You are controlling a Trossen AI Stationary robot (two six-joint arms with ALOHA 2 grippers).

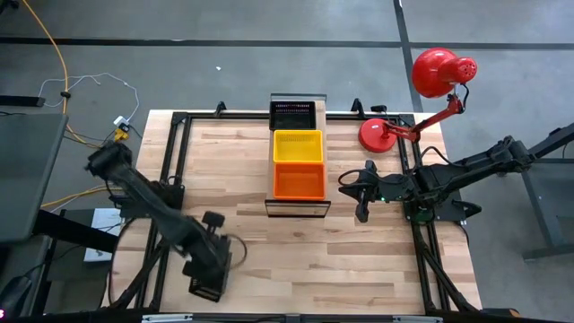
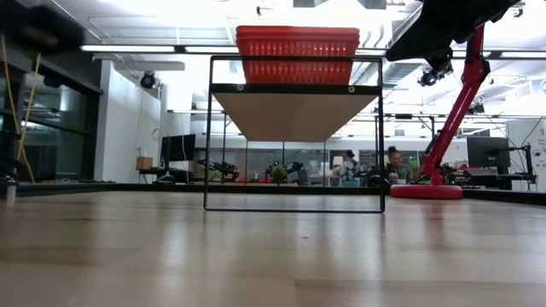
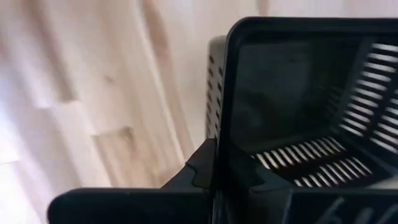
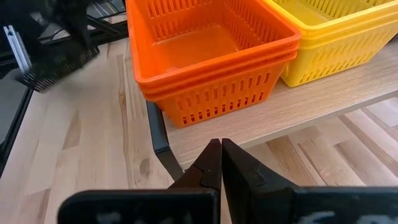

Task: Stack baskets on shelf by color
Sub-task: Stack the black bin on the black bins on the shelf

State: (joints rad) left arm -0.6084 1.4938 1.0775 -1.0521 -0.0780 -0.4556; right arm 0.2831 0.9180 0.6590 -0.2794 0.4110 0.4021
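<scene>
Left hand (image 1: 208, 274) is clenched on the rim of a loose black basket (image 1: 206, 285), down at the near edge of the worktop (image 1: 296, 256). In the left wrist view the fingers (image 3: 208, 165) pinch one wall of it, with the slotted floor visible beyond them.

Key relation: the shelf (image 1: 297, 205) lies ahead of the left hand, toward the middle of the worktop and well apart. Its long axis runs near-to-far. The black stack (image 1: 293, 115) sits at the end farthest from this hand, with the yellow stack (image 1: 297, 146) in the middle and the orange stack (image 1: 299, 182) nearest. My read is that the carry has to pass the orange and yellow stacks to reach black.

Right hand (image 1: 361, 190) is clenched on nothing. It sits just beside the orange end of the shelf, so it is much nearer the shelf than the left, but only the left has a basket.

Counts:
- Orange: the right wrist view shows at least two nested rims, possibly three. I can't settle the exact number.
- Yellow: also looks nested, but the count is unclear.
- Black on the shelf: one stack, and I can't tell how deep it is.
- Loose baskets on the worktop: one, the black one in the left hand.
- Shelves: one.

A red desk lamp (image 1: 439, 72) stands at the far corner, beyond the right hand and clear of the likely path.
</scene>
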